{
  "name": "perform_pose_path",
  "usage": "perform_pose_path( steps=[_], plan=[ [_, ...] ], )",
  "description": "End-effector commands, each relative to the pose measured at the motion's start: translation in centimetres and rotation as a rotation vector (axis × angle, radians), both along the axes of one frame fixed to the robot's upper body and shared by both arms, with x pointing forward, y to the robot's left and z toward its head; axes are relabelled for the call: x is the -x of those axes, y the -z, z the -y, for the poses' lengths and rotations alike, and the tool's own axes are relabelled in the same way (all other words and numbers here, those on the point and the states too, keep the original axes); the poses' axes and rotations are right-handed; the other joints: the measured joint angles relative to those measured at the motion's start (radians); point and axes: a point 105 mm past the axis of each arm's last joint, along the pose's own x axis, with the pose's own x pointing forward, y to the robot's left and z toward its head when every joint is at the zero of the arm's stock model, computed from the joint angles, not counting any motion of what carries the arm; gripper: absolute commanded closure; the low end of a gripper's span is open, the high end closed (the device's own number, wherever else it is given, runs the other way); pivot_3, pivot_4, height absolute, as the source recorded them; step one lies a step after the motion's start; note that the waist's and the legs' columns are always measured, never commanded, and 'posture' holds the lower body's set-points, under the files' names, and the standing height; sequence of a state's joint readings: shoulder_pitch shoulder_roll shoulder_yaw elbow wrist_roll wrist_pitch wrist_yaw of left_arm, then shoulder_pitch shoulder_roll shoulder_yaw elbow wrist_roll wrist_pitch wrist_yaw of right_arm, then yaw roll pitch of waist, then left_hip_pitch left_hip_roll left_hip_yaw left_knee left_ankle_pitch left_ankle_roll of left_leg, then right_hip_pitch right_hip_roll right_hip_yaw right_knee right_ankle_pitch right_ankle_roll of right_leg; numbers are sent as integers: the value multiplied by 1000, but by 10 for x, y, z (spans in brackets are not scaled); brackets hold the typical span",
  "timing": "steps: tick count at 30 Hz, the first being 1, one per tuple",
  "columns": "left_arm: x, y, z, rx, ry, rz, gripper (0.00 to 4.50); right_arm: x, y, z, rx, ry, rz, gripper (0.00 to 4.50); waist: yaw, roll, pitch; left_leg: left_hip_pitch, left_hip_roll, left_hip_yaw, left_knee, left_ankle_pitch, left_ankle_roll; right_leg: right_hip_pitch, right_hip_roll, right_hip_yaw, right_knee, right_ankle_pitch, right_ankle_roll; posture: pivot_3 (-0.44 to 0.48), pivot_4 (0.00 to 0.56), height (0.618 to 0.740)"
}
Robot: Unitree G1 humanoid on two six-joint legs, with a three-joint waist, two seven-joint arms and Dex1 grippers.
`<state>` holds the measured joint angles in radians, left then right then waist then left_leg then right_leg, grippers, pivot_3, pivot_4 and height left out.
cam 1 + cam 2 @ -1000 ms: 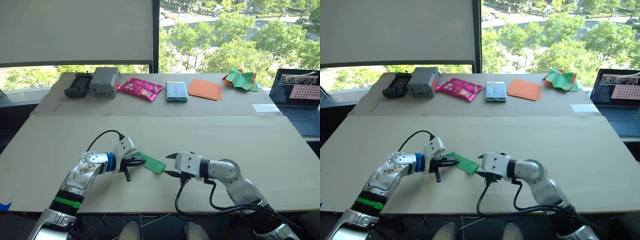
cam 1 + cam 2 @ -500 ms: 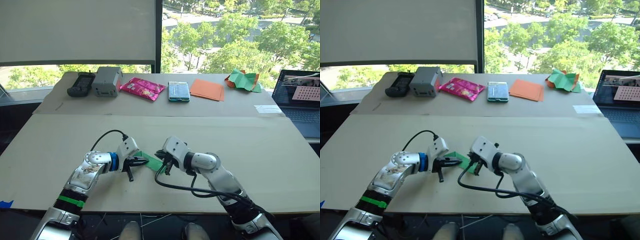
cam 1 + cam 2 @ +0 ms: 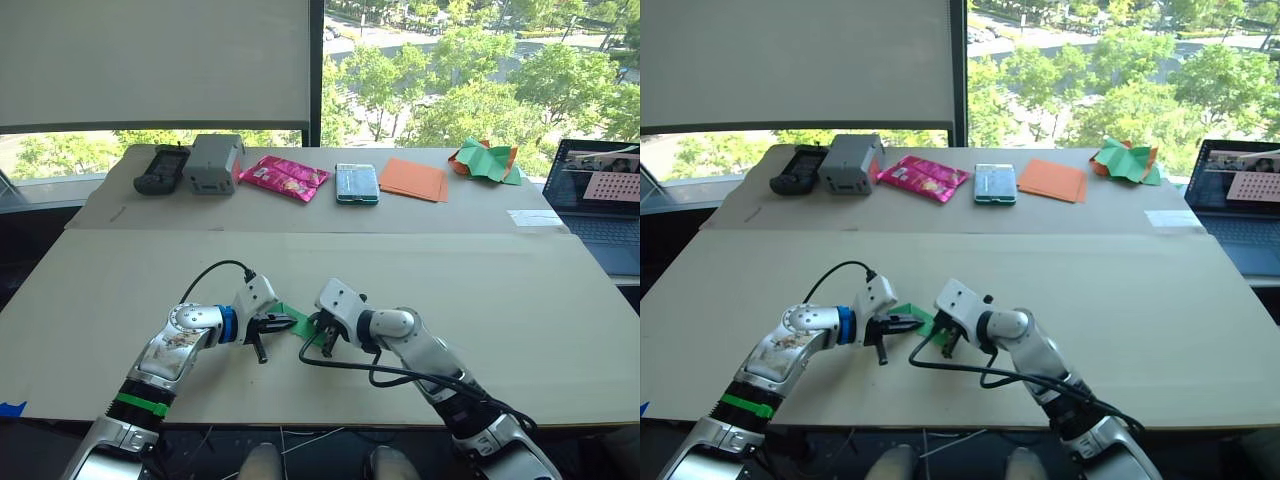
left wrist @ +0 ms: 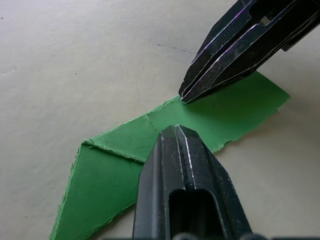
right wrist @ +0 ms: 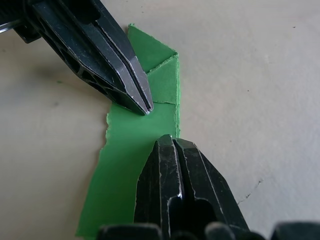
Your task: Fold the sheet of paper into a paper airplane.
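The sheet of paper is bright green and lies flat on the near table as a narrow folded strip with an angled flap at one end; it has no paper airplane shape. My left gripper is shut, and its tips rest on top of the strip near the flap. From the other side my right gripper is shut too, its tips pressed on the strip's other half. In the wrist views the two pairs of tips stand close together, a short gap apart. Neither gripper pinches the paper.
On the far table stand a black device, a grey box, a pink packet, a teal pack, flat orange sheets and a crumpled green-and-orange bundle. A laptop sits at the right edge.
My right gripper has swung left from beside the paper onto it and has shut. The left gripper has stayed shut on the same spot.
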<state>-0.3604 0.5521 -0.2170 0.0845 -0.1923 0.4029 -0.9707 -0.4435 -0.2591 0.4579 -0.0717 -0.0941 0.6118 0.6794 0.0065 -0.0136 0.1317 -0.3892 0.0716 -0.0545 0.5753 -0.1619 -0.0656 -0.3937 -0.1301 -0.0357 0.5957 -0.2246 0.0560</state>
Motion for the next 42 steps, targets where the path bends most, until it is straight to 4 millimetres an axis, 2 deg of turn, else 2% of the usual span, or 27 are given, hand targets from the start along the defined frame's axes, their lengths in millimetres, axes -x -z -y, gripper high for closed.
perform_pose_path(
  steps=[1, 4, 7, 14, 20, 42],
  plan=[
    [-7, -1, -2, -16, -36, 12, 4500, 4, 26, 11, 56, 44, -111, 4493, 1, 2, -2, 0, 0, 0, 0, 0, 0, 0, 0, 0, 0, 0, 0, 0, 150, 706],
    [-14, -4, 0, -11, -46, 23, 4500, 6, 33, 14, 78, 47, -133, 4493, 2, 2, -2, 0, 0, 0, 0, 0, 0, 0, 0, 0, 0, 0, 0, 0, 150, 706],
    [-18, 1, 4, -26, -44, 19, 4500, 7, 40, 16, 91, 65, -172, 4493, 3, 3, -4, 0, 0, 0, 0, 0, 0, 1, 0, 0, 0, 0, 0, 0, 150, 706],
    [-12, 22, 3, -115, -6, -13, 4500, 11, 49, 25, 128, 96, -225, 4493, 5, 7, -12, 1, 0, 0, 1, 0, 0, 3, 0, 0, 0, 0, 0, 0, 150, 706],
    [-9, 32, -2, -165, 6, -27, 4500, 17, 56, 35, 169, 97, -247, 4493, 6, 8, -16, 1, 0, 0, 2, 0, -1, 4, 0, 0, -1, 0, 0, 0, 150, 706],
    [-6, 40, -5, -197, 16, -33, 4500, 40, 67, 70, 258, 146, -270, 4493, 9, 7, -20, 1, 0, 0, 2, -1, -2, 5, -1, 0, -2, -3, 1, 0, 150, 706]
  ],
)
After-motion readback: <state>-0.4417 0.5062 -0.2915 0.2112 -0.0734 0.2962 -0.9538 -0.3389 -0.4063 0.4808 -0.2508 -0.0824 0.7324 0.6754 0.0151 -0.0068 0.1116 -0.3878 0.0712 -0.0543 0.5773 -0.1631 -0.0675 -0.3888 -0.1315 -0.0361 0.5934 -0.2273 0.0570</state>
